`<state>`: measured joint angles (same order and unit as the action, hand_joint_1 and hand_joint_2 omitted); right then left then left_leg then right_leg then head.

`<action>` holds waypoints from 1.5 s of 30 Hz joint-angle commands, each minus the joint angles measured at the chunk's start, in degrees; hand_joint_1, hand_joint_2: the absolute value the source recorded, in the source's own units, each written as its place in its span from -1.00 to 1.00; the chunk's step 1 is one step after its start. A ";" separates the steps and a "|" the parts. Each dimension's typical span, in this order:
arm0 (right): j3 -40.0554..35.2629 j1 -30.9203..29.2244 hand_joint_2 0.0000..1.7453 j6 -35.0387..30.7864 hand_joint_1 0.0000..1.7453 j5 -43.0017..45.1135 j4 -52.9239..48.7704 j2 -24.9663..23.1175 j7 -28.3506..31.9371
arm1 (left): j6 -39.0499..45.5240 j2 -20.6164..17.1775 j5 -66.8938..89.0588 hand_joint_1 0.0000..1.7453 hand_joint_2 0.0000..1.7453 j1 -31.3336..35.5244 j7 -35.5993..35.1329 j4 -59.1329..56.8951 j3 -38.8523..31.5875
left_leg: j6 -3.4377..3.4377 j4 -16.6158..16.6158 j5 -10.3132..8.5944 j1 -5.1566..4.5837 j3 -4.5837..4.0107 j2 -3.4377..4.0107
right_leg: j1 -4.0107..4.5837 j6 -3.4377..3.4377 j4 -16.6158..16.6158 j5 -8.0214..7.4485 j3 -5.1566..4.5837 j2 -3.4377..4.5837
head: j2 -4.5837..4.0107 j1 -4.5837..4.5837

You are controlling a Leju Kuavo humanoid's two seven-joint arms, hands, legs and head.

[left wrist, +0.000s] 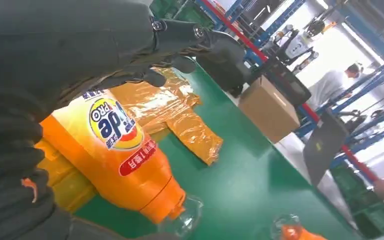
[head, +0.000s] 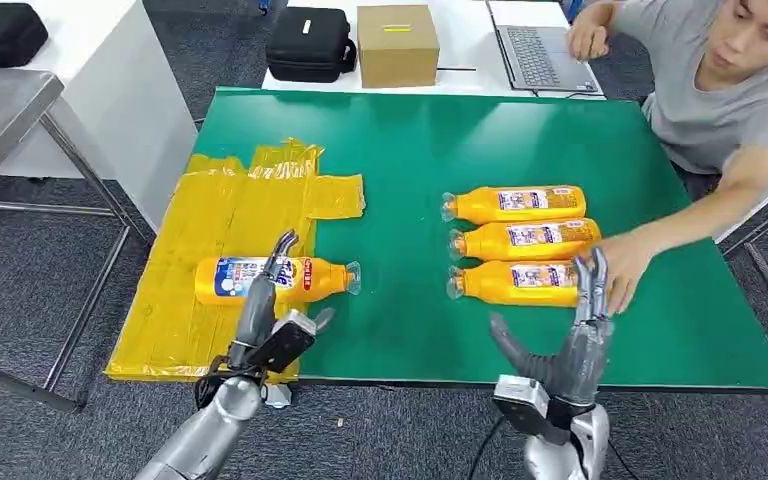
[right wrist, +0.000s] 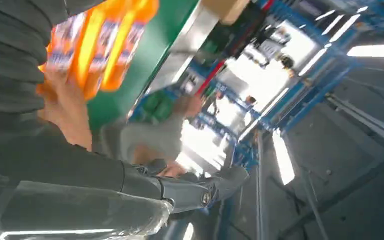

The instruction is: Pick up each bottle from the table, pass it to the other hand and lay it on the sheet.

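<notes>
Green desk [head: 410, 150] with yellow sheet [head: 210, 210] at left edge. One bottle [head: 260, 281] lying on sheet, cap end overhanging onto green; three bottles [head: 516, 240] in a row at right. Left robot hand [head: 272, 300] over the lying bottle, fingers on its label, grip not confirmed. Right robot hand [head: 572, 335] open, empty, just beside nearest row bottle. Person's hand [head: 625, 265] touching that row: collision risk during reach; bottle on sheet liable to roll.
</notes>
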<state>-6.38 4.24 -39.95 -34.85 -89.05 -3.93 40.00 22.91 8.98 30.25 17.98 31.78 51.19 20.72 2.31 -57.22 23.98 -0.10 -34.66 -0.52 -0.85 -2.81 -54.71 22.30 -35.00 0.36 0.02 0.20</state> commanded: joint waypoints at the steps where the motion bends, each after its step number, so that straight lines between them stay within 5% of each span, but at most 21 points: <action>1: 10.22 -1.08 1.00 -0.05 -1.00 3.33 2.65 1.82 0.00 | -0.38 -0.82 -2.85 -1.00 1.00 0.03 1.34 2.32 0.45 | -0.08 0.02 0.07 0.02 0.16 0.01 | 0.04 0.07 0.02 0.08 0.17 -0.05 | 0.00 -0.02; 10: 5.57 -0.96 1.00 -0.05 -1.00 22.03 2.76 2.93 0.00 | -1.40 -0.56 -8.49 -1.00 1.00 -0.42 2.52 4.12 1.78 | -0.14 0.00 0.16 0.06 0.31 0.12 | 0.08 0.13 -0.02 0.14 0.27 0.04 | 0.00 0.00; 24: 7.14 -0.14 1.00 -0.05 -1.00 17.26 2.47 2.07 0.00 | -1.01 -0.87 -9.85 -1.00 1.00 1.06 2.96 3.69 3.71 | -0.09 0.01 0.07 0.04 0.15 0.03 | 0.05 0.08 0.01 0.07 0.15 -0.02 | 0.00 0.00; 35: 17.67 0.69 1.00 -0.05 -1.00 -19.62 -4.81 -4.07 0.00 | -4.50 -1.50 -13.93 -1.00 1.00 2.23 4.14 4.73 7.84 | -0.10 -0.02 0.08 0.00 0.12 -0.01 | 0.01 0.09 -0.07 0.11 0.10 -0.07 | 0.00 0.00; 45: 18.55 1.30 1.00 -0.05 -1.00 -23.47 -4.89 -4.87 0.00 | -4.05 -1.88 -14.59 -1.00 1.00 1.49 4.18 6.02 7.25 | -0.19 -0.07 0.27 0.05 0.42 0.11 | 0.08 0.18 -0.11 0.26 0.37 0.00 | -0.02 0.00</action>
<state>9.27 5.37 -40.00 -56.21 -93.63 -6.77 40.02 18.40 8.94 16.06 18.24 36.13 57.05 26.51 2.31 -57.21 23.98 -0.10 -34.66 -0.50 -0.85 -2.82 -54.71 22.29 -35.00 0.37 0.00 0.20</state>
